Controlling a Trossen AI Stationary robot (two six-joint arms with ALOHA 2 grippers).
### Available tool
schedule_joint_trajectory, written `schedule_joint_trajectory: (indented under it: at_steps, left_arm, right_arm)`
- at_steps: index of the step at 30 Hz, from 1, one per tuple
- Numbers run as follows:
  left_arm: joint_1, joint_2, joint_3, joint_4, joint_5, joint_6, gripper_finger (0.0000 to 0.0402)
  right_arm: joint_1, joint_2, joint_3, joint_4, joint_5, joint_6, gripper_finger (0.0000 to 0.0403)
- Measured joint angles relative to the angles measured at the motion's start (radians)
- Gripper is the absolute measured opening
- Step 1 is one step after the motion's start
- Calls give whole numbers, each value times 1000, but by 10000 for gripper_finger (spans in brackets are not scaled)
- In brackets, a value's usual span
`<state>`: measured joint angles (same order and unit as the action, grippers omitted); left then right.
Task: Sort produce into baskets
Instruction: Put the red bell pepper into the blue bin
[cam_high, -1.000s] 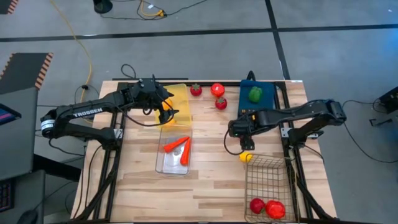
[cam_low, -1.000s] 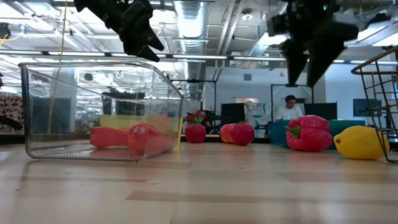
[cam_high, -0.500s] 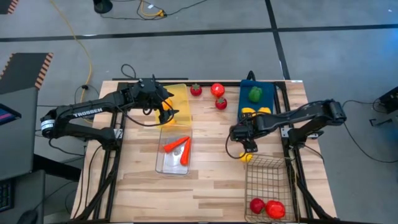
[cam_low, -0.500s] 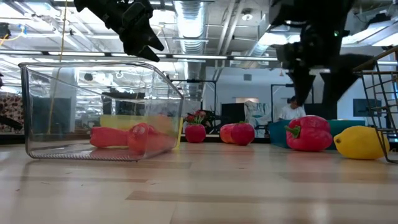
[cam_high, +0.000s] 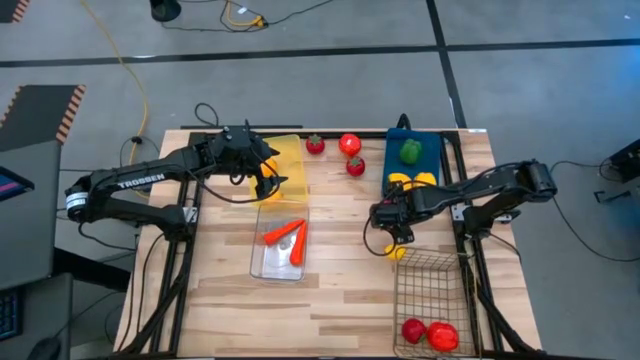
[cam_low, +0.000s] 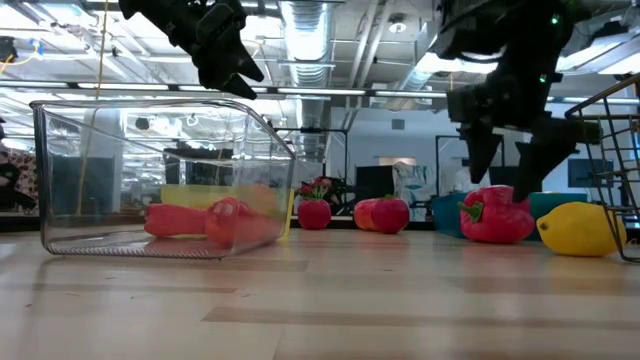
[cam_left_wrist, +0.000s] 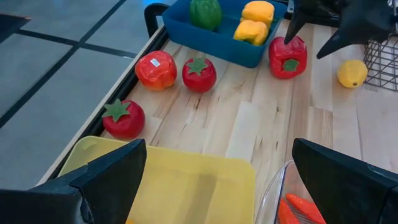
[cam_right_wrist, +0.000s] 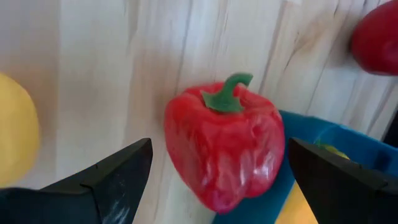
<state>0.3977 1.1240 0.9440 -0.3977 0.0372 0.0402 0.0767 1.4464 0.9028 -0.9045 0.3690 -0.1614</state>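
Right gripper (cam_right_wrist: 211, 180), jaws apart, straddles my red pepper (cam_right_wrist: 224, 146) beside the blue bin (cam_high: 412, 165); next: descend, close.

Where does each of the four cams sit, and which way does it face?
High: overhead, straight down on the wooden table; both arms show.
Low: table height, level past the clear plastic bin; both grippers hang from above.
Left wrist: above the translucent yellow bin, open left gripper framing it.
Right wrist: open right gripper over the glossy red bell pepper.
Shared: that pepper, in both wrist views.
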Motion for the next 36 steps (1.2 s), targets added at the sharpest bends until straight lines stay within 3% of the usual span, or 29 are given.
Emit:
schedule_joint_trajectory:
  at_steps: [18,29,36]
  left_arm:
    - [0,0,0,0,0,0,391]
    - [0,2,0,-28,0,-78,391]
    - [0,4,0,-43,0,-139,391]
  right_arm:
    - [-28,-2,-102,110,18,4,399]
    - [-28,-2,-103,109,8,49,333]
    - [-25,-2,-103,127,7,49,325]
